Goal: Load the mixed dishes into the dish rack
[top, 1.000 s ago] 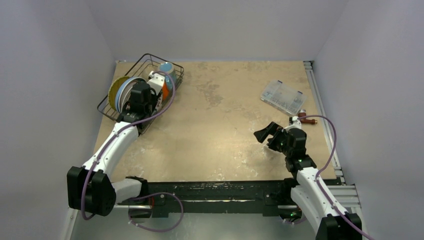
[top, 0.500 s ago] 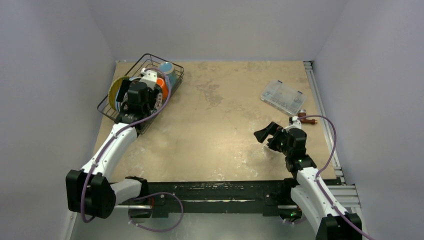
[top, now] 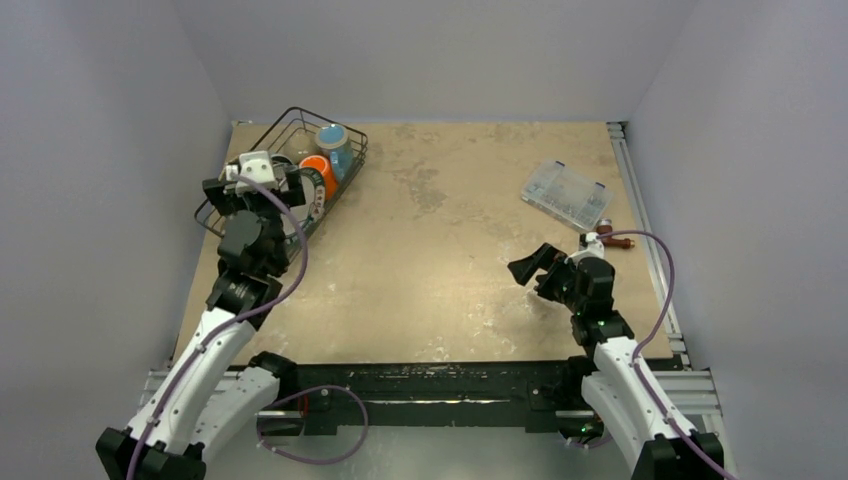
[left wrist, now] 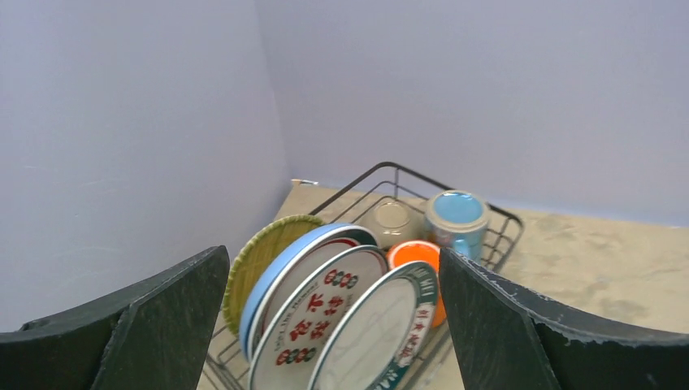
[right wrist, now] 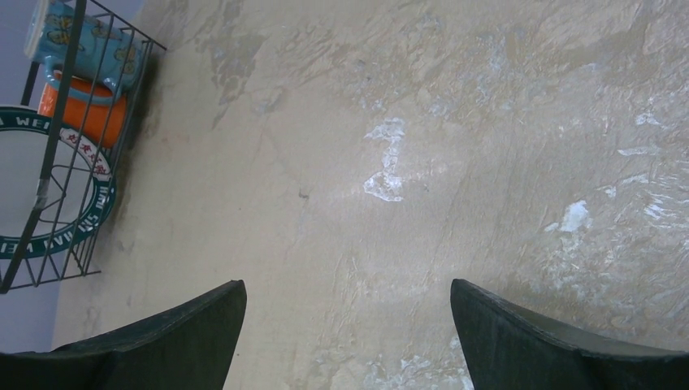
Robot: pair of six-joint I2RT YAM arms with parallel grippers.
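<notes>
Both my pincers are wide open and hold nothing. My left pincer [left wrist: 331,260] hangs above the near end of the dish rack [left wrist: 382,166], and between its fingers I look down on the load. The rack sits at the far left corner of the desk [top: 450,250].

Five plates stand on edge there, side by side, each leaning on the next: the yellow woven plate [left wrist: 260,252], the blue plate, a white plate, the red-dotted plate [left wrist: 317,305] and the teal-rimmed plate [left wrist: 374,333]. I think they stand like this to take little room, so the far end stays for the orange cup [left wrist: 414,253], the cream cup [left wrist: 392,218] and the blue mug [left wrist: 457,213].

My right pincer [top: 540,268] waits over bare desk, well apart from the rack. Every dish I can count is in the rack, so I judge the loading is about finished.
</notes>
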